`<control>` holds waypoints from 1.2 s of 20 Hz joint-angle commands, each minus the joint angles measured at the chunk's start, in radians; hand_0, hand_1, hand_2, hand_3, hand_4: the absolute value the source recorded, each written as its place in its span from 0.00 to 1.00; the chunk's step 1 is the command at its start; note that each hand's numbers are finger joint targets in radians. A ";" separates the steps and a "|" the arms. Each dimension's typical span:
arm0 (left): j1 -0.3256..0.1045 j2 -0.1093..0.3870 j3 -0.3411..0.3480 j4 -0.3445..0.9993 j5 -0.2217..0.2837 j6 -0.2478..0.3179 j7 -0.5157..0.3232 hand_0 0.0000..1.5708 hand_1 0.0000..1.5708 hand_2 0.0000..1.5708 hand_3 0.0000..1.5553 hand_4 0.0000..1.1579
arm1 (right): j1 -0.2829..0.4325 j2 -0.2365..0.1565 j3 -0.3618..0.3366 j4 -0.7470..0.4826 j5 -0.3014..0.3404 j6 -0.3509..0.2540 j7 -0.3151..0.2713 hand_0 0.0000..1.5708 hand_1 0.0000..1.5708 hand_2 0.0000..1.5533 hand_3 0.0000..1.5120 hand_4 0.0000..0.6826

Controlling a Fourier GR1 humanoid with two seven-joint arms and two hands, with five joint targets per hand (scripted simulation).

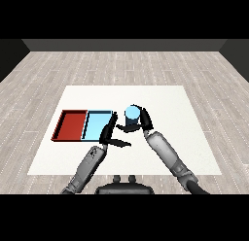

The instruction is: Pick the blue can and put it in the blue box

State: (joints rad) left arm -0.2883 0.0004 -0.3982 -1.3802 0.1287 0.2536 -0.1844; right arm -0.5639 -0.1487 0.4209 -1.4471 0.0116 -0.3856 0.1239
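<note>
The right hand (144, 119) curls round the upright blue can (131, 115), likely rigid, light and smooth; grip its side wall. The blue box (97, 124) lies at its 9 o'clock. The left hand (111, 134) is relaxed, holding nothing.

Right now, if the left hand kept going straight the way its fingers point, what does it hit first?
Likely the light blue tray: the left hand points up and away along the tray's right edge. It could instead slip past between the tray and the blue can; depth is unclear.

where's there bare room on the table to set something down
Bare stretches of the white table: the far strip behind both trays, and the wide right side past the right hand. It is crowded at centre, where the blue can, left hand and light blue tray beside the red tray bunch together.
</note>
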 commanded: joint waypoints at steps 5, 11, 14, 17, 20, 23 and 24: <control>-0.135 0.000 0.043 0.205 0.065 -0.016 -0.047 0.00 0.00 0.00 0.00 0.00 | 0.025 0.056 -0.056 -0.035 0.087 0.071 0.012 0.95 0.95 0.94 0.92 0.85; -0.101 0.000 -0.035 0.166 0.064 0.057 -0.041 0.00 0.00 0.00 0.00 0.00 | -0.030 0.145 -0.056 0.049 0.157 0.056 0.015 0.95 0.95 0.94 0.92 0.84; -0.101 0.000 -0.010 0.161 0.061 0.029 -0.018 0.00 0.00 0.00 0.00 0.00 | 0.149 0.124 0.004 -0.185 0.217 0.080 0.095 0.95 0.95 0.94 0.91 0.83; -0.182 0.000 -0.070 0.235 0.141 0.107 -0.034 0.00 0.00 0.00 0.00 0.00 | 0.038 0.148 -0.035 -0.027 0.177 0.071 0.030 0.95 0.95 0.94 0.91 0.81; -0.141 0.000 0.005 0.142 0.062 0.035 0.036 0.00 0.00 0.00 0.00 0.00 | 0.044 0.140 -0.097 -0.039 0.185 0.155 0.018 0.96 0.96 0.94 0.91 0.80; -0.074 0.000 0.004 0.139 0.049 -0.035 -0.025 0.00 0.00 0.00 0.00 0.00 | 0.034 0.148 0.003 -0.031 0.184 0.076 0.056 0.95 0.95 0.94 0.91 0.79; -0.156 0.000 -0.031 0.244 0.119 0.025 -0.057 0.00 0.00 0.00 0.00 0.00 | 0.092 0.148 0.001 -0.075 0.180 0.091 0.025 0.95 0.95 0.94 0.91 0.79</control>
State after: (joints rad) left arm -0.3927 0.0002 -0.4207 -1.2250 0.1943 0.2828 -0.1951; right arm -0.4996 -0.0043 0.3914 -1.4992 0.1984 -0.2857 0.1577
